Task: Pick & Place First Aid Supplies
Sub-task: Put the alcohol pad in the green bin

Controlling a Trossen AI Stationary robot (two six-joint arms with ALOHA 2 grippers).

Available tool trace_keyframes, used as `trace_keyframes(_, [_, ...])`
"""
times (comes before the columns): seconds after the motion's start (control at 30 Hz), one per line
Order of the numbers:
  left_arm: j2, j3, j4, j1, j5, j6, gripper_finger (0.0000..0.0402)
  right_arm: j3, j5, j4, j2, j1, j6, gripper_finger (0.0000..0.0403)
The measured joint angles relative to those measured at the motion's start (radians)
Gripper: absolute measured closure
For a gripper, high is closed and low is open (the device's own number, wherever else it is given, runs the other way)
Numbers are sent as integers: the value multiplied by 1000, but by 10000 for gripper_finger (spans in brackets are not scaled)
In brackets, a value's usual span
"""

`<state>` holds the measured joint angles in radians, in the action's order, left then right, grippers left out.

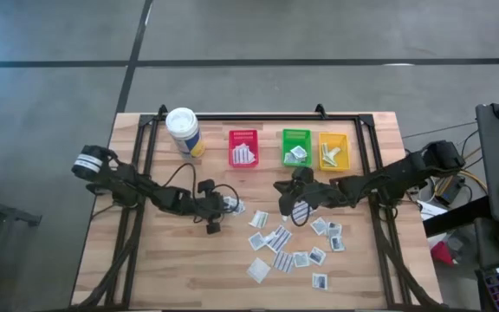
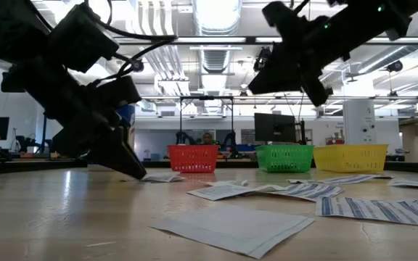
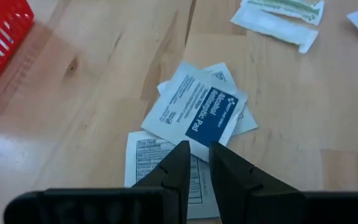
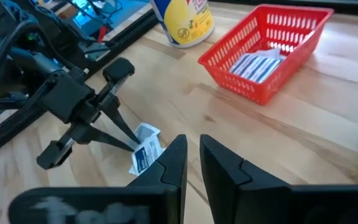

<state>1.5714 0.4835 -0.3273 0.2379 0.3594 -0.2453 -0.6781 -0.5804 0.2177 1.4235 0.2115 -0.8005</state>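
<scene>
- Wooden tabletop (image 1: 145,269): carries both arms, three bins in a row and scattered paper packets (image 1: 288,247).
- Left pincer (image 1: 228,206): lowered onto a small stack of packets (image 3: 197,115); fingers (image 3: 176,165) narrowly parted, tips over the stack's edge; whether it grips one cannot be told.
- Right pincer (image 1: 282,211): raised above the tabletop beside the loose spread, fingers nearly together, holding nothing visible.
- Red bin (image 1: 243,146), green bin (image 1: 296,146), yellow bin (image 1: 333,149): each contains packets.
- White canister (image 1: 183,130): upright, left of the red bin.

Lab: monitor (image 2: 271,127), exposed ceiling ducts (image 2: 216,54).
</scene>
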Motion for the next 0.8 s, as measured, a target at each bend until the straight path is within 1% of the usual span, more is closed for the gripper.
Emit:
trace_keyframes(0.17, [0, -3, 18, 1, 1, -16, 337, -5, 1, 104, 114, 0, 0, 360])
trace_keyframes(0.23, [0, -4, 18, 2, 1, -20, 337, -24, 7, 109, 151, 0, -1, 360])
trace_keyframes(0.37, [-1, -12, 14, 2, 1, -26, 337, -76, 61, 111, 222, 0, -4, 360])
trace_keyframes(0.43, [-1, -14, 14, 2, 1, -26, 337, -103, 71, 111, 251, 0, -4, 360])
trace_keyframes(0.6, [-1, -15, 5, 2, 1, -44, 337, -147, 76, 107, 283, 0, -1, 360])
trace_keyframes(0.8, [1, -16, -14, 2, -5, -76, 337, -155, 77, 106, 292, -4, -1, 351])
